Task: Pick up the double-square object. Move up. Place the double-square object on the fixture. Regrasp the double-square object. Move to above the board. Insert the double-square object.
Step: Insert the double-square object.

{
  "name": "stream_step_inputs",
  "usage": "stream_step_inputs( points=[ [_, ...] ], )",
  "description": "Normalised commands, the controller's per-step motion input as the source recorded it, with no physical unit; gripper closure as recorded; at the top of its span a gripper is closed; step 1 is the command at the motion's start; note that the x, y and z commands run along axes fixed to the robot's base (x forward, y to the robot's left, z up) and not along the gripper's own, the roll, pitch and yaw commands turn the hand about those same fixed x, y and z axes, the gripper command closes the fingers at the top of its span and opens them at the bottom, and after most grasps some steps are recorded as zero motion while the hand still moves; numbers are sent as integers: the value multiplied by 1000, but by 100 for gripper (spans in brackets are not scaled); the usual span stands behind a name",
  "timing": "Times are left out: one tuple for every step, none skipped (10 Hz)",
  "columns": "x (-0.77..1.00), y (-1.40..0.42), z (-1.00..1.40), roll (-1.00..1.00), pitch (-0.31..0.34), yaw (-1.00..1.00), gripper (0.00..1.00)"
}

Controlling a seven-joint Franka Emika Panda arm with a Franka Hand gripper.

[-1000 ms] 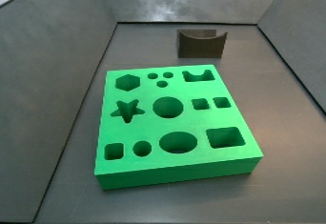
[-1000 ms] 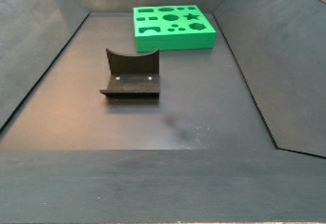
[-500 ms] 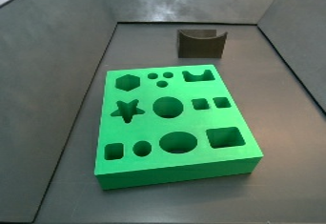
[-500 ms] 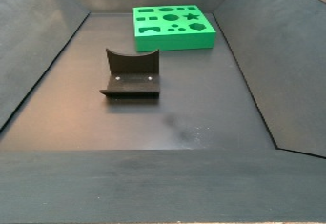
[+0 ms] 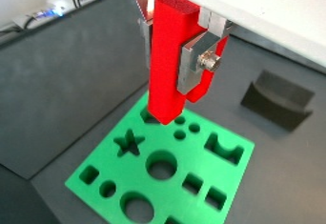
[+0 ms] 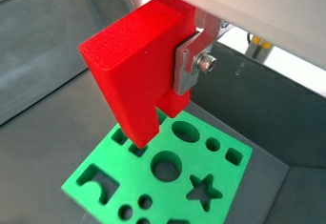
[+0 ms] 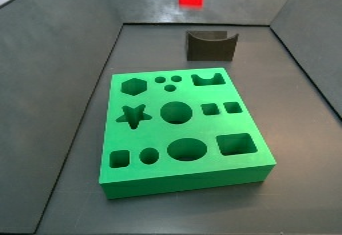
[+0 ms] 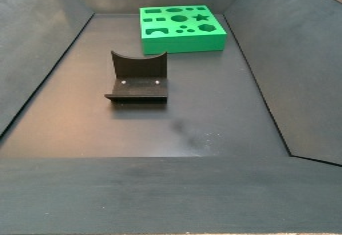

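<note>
One double-square object (image 5: 173, 61), one board (image 7: 183, 129), one fixture (image 8: 136, 79); the claw (image 5: 178, 32), above the board, is clenched on the red piece.

Tool (image 5: 178, 23): flat silver screwed plates

The double-square object (image 5: 171, 61) looks like smooth, bright red plastic with a slight sheen, clamped high over the board in the end effector (image 5: 177, 39), whose fingers (image 6: 192, 61) are flat brushed silver metal. The board (image 7: 182, 129) looks like matt green plastic with clean-cut holes. The fixture (image 8: 136, 78) is dark, dull and matt. The floor (image 8: 160, 129) is dark grey, faintly scuffed.
</note>
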Motion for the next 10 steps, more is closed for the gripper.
stream_step_inputs(
  points=[
    [526, -400, -494, 210, 0, -383, 100],
    [349, -274, -517, 180, -43, -663, 100],
    [140, -74, -411, 56, -96, -903, 100],
    [29, 0, -326, 0, -100, -1000, 100],
    [0, 0, -320, 0, -84, -1000, 100],
    [0, 0, -317, 0, -81, -1000, 100],
    [0, 0, -309, 0, -86, -1000, 100],
    [6, 0, -309, 0, -66, -1000, 100],
    [11, 0, -306, 0, -80, -1000, 100],
    [14, 0, -309, 0, -100, -1000, 100]
  ],
)
